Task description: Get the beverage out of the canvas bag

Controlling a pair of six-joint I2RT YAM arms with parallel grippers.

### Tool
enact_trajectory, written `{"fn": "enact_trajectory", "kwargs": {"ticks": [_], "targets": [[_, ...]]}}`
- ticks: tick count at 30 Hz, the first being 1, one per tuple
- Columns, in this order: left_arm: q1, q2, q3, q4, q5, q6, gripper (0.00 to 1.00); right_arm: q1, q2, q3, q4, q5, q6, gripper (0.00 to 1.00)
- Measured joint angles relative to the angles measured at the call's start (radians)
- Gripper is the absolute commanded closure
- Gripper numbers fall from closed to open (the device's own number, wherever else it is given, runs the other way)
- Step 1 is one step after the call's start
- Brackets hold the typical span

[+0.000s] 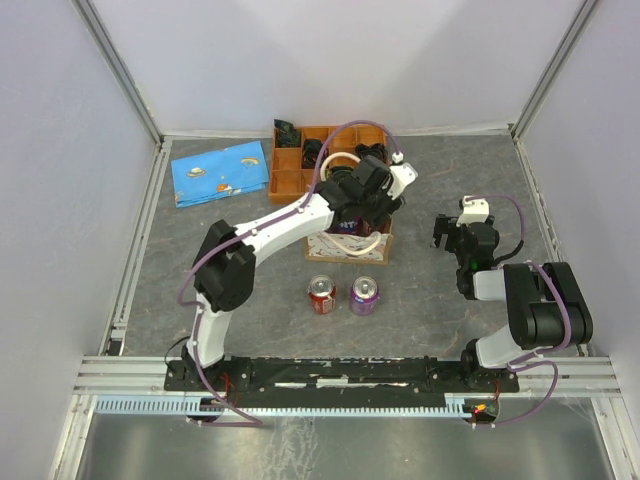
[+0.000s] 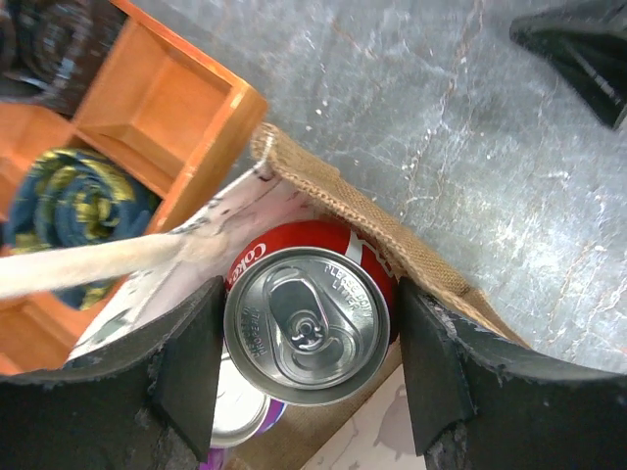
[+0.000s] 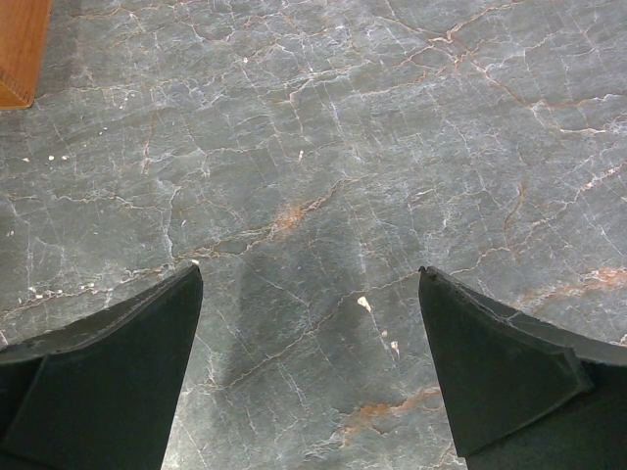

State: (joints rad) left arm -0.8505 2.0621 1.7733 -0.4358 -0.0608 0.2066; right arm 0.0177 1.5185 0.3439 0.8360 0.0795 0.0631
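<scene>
The small boxy cream canvas bag [image 1: 345,250] has a coarse brown woven rim and thick off-white loop handles, and it stands on the grey marbled table [image 1: 440,170]. Inside the bag sits a red cylindrical drink can [image 2: 309,323] with its shiny silver top facing up. A second silver-topped purple can [image 2: 240,406] is just beside it. The left gripper [image 2: 311,289] hangs over the bag, and its matte black fingers [image 2: 186,367] press against opposite sides of the red can. The right gripper [image 3: 310,271], to the right of the bag, is spread wide over bare table and grips nothing.
</scene>
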Motion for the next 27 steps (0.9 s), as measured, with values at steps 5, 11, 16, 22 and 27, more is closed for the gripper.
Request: {"fn": "enact_trajectory", "kwargs": {"ticks": [5, 11, 16, 22, 27], "targets": [[-0.002, -0.102, 0.000, -0.001, -0.029, 0.000, 0.97, 0.000, 0.000, 0.000, 0.000, 0.000, 0.000, 0.01], [-0.010, -0.220, 0.000, -0.020, -0.077, 0.000, 0.97, 0.000, 0.000, 0.000, 0.000, 0.000, 0.000, 0.01], [-0.020, -0.286, 0.005, -0.066, -0.112, 0.000, 0.97, 0.000, 0.000, 0.000, 0.000, 0.000, 0.000, 0.01], [-0.027, -0.352, 0.014, -0.137, -0.136, -0.002, 0.97, 0.000, 0.000, 0.000, 0.000, 0.000, 0.000, 0.01], [-0.036, -0.442, 0.007, -0.190, -0.151, -0.016, 0.97, 0.000, 0.000, 0.000, 0.000, 0.000, 0.000, 0.01]]}}
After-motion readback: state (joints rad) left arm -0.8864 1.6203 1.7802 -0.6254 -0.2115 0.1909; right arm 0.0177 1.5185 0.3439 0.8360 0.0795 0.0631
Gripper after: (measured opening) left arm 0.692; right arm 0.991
